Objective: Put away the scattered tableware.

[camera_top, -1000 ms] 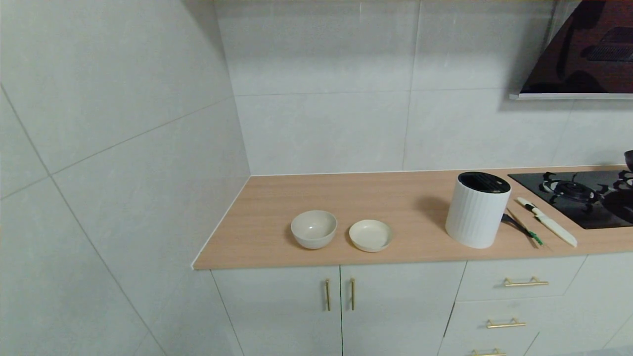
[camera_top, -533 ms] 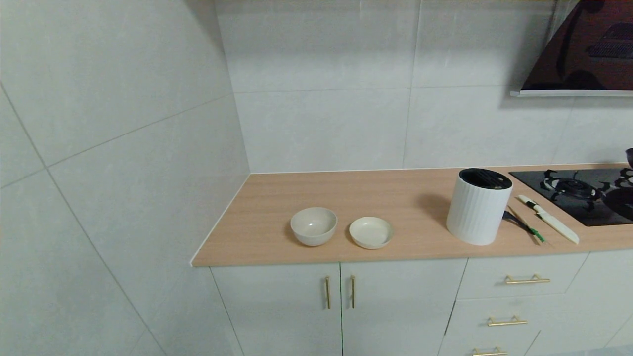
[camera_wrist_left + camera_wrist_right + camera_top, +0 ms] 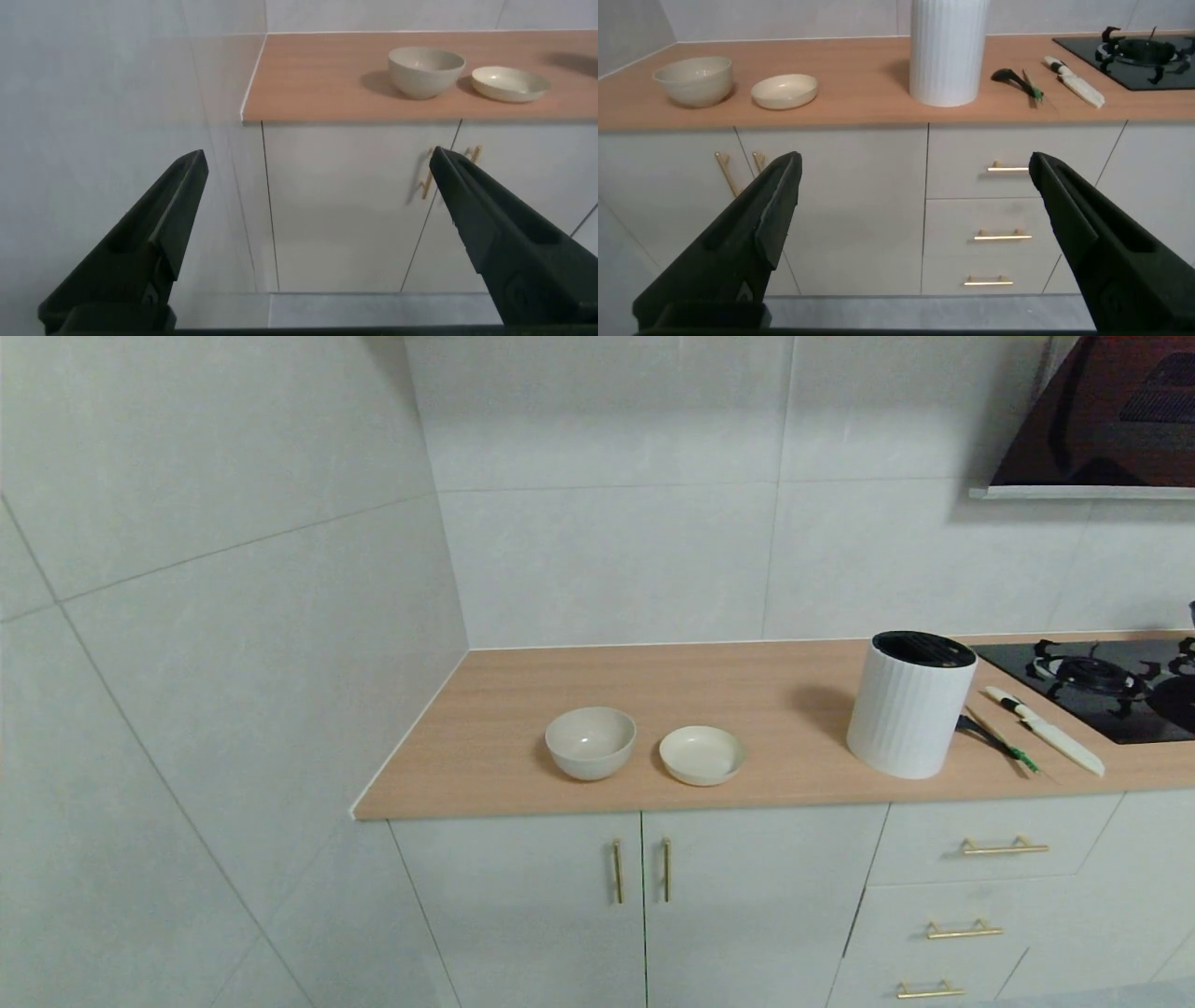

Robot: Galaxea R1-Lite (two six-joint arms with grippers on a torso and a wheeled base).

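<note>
Bowl (image 3: 590, 742) plain beige. Shallow dish (image 3: 702, 754) plain cream, paler. Holder (image 3: 908, 707) white with vertical ribs and a black top. Knife (image 3: 1046, 743) white with a dark band. Thin utensil (image 3: 999, 747) black and green. Countertop (image 3: 653, 686) light wood grain. Cabinet doors (image 3: 523, 905) off-white with brass handles (image 3: 1005, 847). Hob (image 3: 1102, 686) black. Wall tiles (image 3: 607, 560) pale grey. Left gripper (image 3: 316, 157) and right gripper (image 3: 915, 157) black.

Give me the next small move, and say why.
Probably lift the right claw toward the knife. It and the left claw are open and empty, short of the counter, facing the cabinets. The knife lies loose beside the holder, on the right arm's side.
</note>
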